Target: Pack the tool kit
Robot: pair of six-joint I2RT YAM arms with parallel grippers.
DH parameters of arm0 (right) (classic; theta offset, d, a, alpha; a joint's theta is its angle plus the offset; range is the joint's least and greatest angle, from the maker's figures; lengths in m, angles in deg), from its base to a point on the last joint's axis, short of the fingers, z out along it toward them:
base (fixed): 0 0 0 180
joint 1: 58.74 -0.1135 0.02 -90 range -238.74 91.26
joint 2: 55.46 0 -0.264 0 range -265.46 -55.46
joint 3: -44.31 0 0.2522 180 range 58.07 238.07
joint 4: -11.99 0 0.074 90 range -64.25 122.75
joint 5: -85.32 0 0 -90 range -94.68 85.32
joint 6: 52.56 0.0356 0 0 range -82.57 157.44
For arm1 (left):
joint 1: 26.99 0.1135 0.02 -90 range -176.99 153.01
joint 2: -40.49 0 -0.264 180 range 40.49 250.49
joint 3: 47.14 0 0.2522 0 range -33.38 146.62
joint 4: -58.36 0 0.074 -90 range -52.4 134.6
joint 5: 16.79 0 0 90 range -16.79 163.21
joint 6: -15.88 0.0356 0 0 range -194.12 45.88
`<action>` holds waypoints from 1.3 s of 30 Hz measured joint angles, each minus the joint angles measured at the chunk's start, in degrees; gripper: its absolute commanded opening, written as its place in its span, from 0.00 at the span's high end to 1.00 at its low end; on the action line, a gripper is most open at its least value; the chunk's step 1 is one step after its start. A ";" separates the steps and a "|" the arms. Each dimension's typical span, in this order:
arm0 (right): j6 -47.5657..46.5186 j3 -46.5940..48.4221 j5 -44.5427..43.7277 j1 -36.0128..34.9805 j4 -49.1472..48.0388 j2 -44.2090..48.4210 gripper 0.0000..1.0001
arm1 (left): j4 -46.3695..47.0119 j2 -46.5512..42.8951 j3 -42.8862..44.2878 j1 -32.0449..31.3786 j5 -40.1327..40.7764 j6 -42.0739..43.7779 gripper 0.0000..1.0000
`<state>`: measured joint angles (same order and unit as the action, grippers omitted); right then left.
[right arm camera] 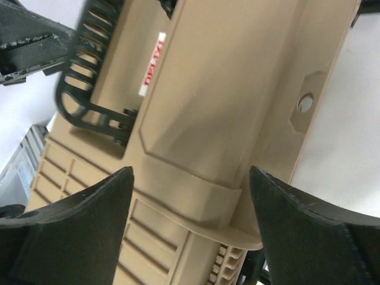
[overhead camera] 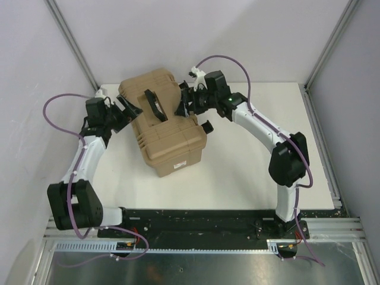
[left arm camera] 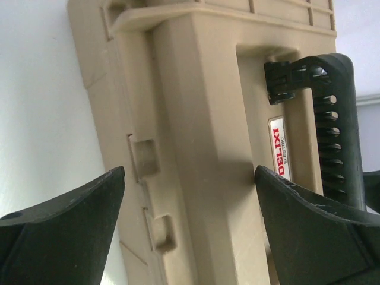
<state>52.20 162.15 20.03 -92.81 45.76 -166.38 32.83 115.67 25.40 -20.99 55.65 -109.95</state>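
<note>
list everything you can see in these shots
tool kit: 1, tan, on the table between the two grippers
handle: 1, black, on top of the tool kit
label: 1, red and white, beside the handle
table: 1, white, under the tool kit
cables: 2, purple, looped along the arms
left arm: 1, white and black, left of the tool kit
right arm: 1, white and black, right of the tool kit
left gripper: 1, black, open, at the tool kit's left side
right gripper: 1, black, open, at the tool kit's right side
</note>
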 measured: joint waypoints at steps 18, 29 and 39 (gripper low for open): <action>3.04 -15.63 -8.22 -2.49 -5.51 9.75 0.50 | 2.36 7.96 3.82 -1.38 -7.02 5.84 0.16; 8.37 -19.80 -18.01 -6.47 -3.61 14.93 0.24 | -0.46 4.76 4.07 -4.09 0.66 7.39 0.16; 16.87 -23.15 -16.74 8.96 1.49 24.63 0.13 | -7.56 -10.64 12.52 -9.42 16.33 12.44 0.08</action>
<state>69.07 139.00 3.29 -83.84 47.25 -141.74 25.27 105.03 37.93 -30.41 71.97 -97.52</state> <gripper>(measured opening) 0.873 0.906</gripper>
